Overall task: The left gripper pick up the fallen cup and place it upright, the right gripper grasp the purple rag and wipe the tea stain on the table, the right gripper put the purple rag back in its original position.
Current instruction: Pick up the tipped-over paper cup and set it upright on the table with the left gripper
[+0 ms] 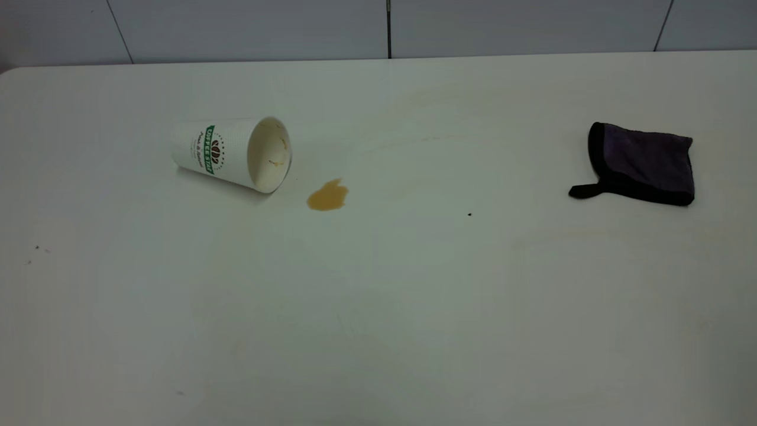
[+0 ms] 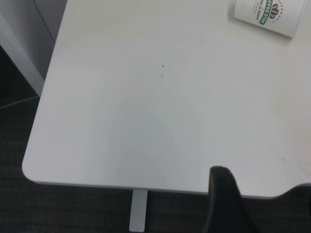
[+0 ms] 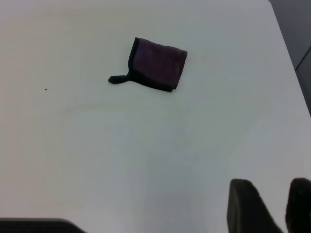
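Observation:
The cup (image 1: 230, 154) lies on its side at the left of the white table (image 1: 378, 307), its mouth facing right. Just right of the mouth is the amber tea stain (image 1: 327, 196). The purple rag (image 1: 641, 164) lies flat at the far right, its black tab pointing left. Neither arm shows in the exterior view. My left gripper (image 2: 224, 194) hangs over the table's near edge, far from the cup (image 2: 269, 14). My right gripper (image 3: 271, 189) is open, holds nothing, and is well short of the rag (image 3: 158, 64).
A grey panelled wall (image 1: 248, 26) runs behind the table's far edge. A tiny black speck (image 1: 469, 214) sits between stain and rag. In the left wrist view a rounded table corner (image 2: 29, 170) and dark floor (image 2: 19, 204) show.

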